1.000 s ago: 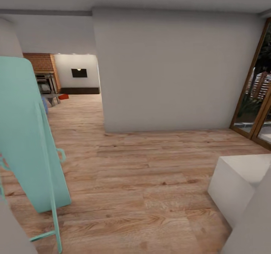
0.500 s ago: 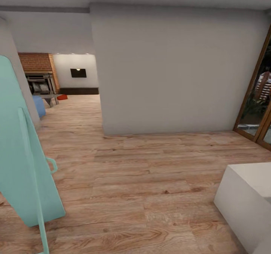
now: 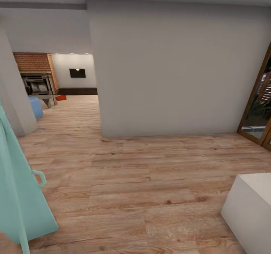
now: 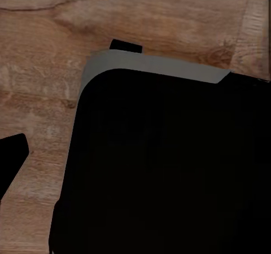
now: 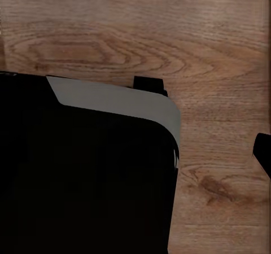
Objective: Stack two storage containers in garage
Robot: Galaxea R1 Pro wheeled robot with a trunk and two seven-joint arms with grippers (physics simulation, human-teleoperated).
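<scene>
Both wrist cameras look down past the dark, rounded robot base [image 4: 169, 169] to wood-grain planks; whether either claw is wide or narrow cannot be told. Beyond a plain grey wall [image 3: 177, 65], one red-orange storage container [image 3: 61, 97] sits far off on the living room floor by the brick fireplace [image 3: 34, 62]. Nothing carried yet, by appearances.

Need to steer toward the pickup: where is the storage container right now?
In the head view, one storage container sits far off at upper left on the wood floor, beside the brick fireplace.
</scene>
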